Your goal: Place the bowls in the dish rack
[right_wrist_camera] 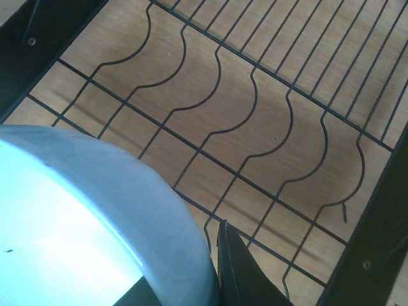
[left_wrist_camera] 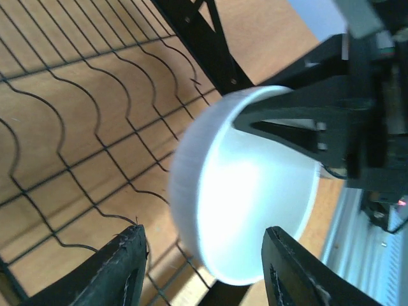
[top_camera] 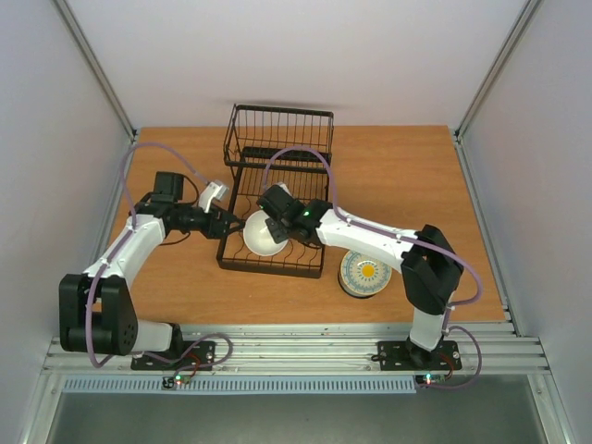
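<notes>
We see the right hand [top_camera: 276, 224] clamped on the rim of the white bowl [top_camera: 260, 236], with one finger inside it. The bowl is tilted over the near left part of the dish rack [top_camera: 277, 139]; whether it touches the wires we cannot tell. The left hand [top_camera: 231, 225] is just beside the bowl, its fingers [left_wrist_camera: 121, 268] apart. The other bowls [top_camera: 363, 271] stand stacked on the table [top_camera: 416, 176], just right of the rack.
</notes>
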{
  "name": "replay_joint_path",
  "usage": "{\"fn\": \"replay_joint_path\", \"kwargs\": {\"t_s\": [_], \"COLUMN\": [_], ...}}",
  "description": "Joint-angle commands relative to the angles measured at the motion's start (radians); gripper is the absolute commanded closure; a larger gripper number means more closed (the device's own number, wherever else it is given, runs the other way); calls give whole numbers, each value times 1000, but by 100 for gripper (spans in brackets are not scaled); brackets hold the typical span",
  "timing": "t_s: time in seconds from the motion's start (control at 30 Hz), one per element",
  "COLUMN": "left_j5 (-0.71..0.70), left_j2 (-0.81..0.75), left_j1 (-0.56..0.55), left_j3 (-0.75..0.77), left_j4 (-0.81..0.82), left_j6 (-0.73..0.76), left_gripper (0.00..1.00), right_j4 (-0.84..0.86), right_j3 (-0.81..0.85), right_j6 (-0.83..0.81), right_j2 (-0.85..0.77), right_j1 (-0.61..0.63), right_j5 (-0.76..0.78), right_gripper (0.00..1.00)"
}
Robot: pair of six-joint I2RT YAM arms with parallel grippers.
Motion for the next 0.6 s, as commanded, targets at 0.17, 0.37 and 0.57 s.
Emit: {"fn": "replay_joint_path", "kwargs": {"t_s": [0.17,0.37,0.57], "left_j5": [-19,-190,-292], "left_j2": [-29,-22,-50], "left_j1": [-39,-120,-150], "left_j3": [-26,-62,-83], "left_j4": [-38,21,64], "left_j6": [44,33,17], "left_gripper": [47,48,59], "right_j4": [57,74,86], "right_j3": [97,109,107], "right_j6": [-10,-29,-27], "right_j2": [37,21,20], "right_j1": [61,94,121], "right_j5": [118,128,128], "right_gripper": [99,99,99]}}
